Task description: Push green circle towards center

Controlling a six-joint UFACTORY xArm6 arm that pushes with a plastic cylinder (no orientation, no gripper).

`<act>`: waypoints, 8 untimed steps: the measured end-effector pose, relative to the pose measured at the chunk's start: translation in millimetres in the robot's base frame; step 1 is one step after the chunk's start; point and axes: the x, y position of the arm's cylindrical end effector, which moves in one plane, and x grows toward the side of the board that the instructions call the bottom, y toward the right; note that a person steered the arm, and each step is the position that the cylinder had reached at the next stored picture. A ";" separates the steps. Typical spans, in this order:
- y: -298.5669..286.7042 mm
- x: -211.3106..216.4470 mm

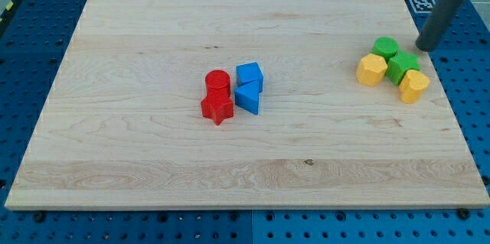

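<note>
A wooden board [153,144] is seen lying on a blue pegboard table [31,60]; every place below is given relative to the board. No claw is fitted, only a dark rod, so nothing can be grasped or released. My tip [425,47] is found at the board's right edge, toward its top, just right of the green circle [385,47] and apart from it by a small gap. The green circle is placed near the board's upper right, well away from its middle. Below it, touching, are a green star [402,66], a yellow hexagon [371,69] and a second yellow block [414,86]. Around the board's middle are clustered a blue cube [249,76], a blue wedge [247,97], a red cylinder [217,83] and a red star [217,108].
</note>
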 end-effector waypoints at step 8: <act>-155.1 44.7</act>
